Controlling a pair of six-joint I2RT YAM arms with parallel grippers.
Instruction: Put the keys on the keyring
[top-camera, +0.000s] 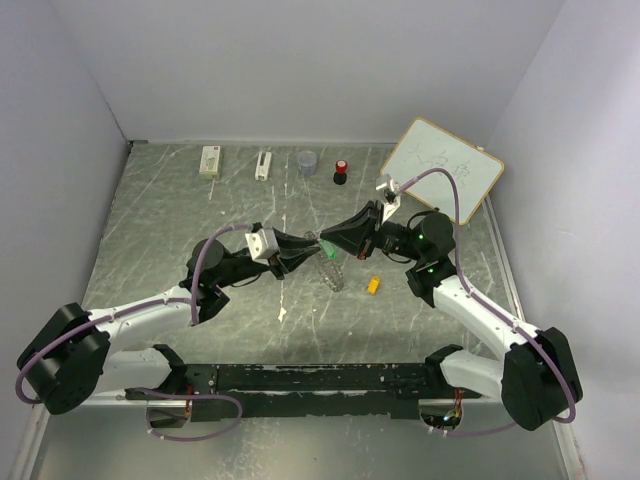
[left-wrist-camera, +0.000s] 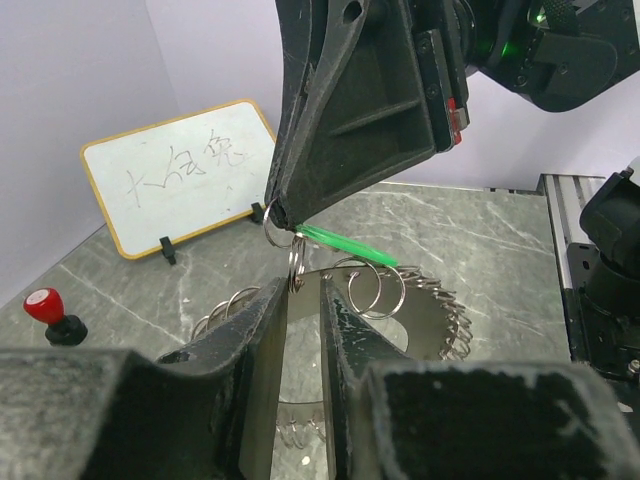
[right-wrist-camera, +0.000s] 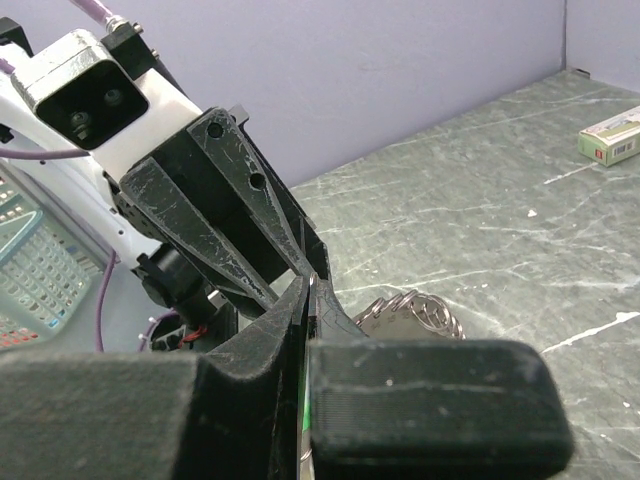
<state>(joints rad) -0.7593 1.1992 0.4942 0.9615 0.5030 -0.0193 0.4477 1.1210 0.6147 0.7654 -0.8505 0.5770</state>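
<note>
Surface: grey, white-veined table (top-camera: 180, 230), scuffed; pale lavender walls (top-camera: 300, 60) close it in on three sides.

Along the far edge, left to right: white box (top-camera: 210, 161); small white piece (top-camera: 263, 165); grey cup (top-camera: 307, 161); red-topped knob (top-camera: 341, 172); whiteboard (top-camera: 442, 170) with handwriting, propped at the far right corner.

Left gripper (top-camera: 305, 247): jaws only narrowly apart; the rim of the keyring (left-wrist-camera: 430, 300) runs in between its fingers (left-wrist-camera: 255, 330) but isn't clamped there; the ring is tilted, all of it lifted off the table, its edge crowded with small silvery loops.

Right gripper (top-camera: 335, 240): fully closed, pinching the green key (left-wrist-camera: 345, 245) at the fingertips; the key slants down over the keyring, and a small wire loop hangs at the pinched end, right at the left fingertips.

Yellow-orange key (top-camera: 372, 285): flat on the table, just right of the keyring, apart from both grippers.

Left arm: reaches from its base at the near left, elbow low, forearm pointing right toward mid-table.

Right arm: rises from the near right, forearm leaning away and left, wrist turned left; the two grippers meet tip to tip at mid-table.
</note>
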